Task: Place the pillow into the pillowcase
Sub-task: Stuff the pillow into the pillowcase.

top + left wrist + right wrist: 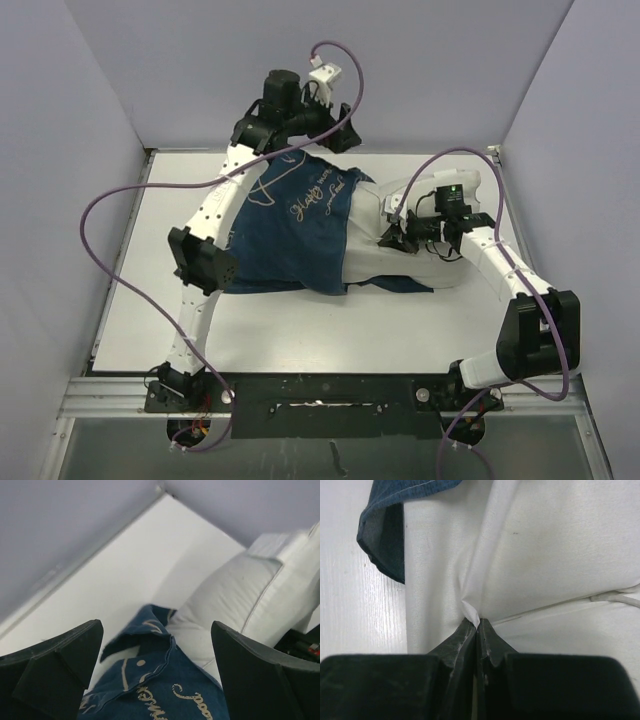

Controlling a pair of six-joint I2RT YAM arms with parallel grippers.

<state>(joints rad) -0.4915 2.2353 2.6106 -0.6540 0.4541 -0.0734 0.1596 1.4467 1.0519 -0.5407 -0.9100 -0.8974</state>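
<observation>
Pillow (364,262): soft, light, crushable; partly sleeved in pillowcase (290,230), bare end toward 3 o'clock | right gripper (477,624) pinched a pillow fold | left gripper (156,645) gaped empty at 12 o'clock | likely best hold: case hem.

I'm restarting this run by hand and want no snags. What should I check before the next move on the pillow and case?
1. Right gripper shut on a pinch of pillow: ok.
2. Left gripper open and empty, over the case: ok.
3. Pillow fully inside case: not ok, its right end lies bare.
4. Case mouth flat, not bunched: cannot tell.
5. Purple cable of the right arm clear of the pillow: cannot tell; it arcs over it in the top view.
</observation>
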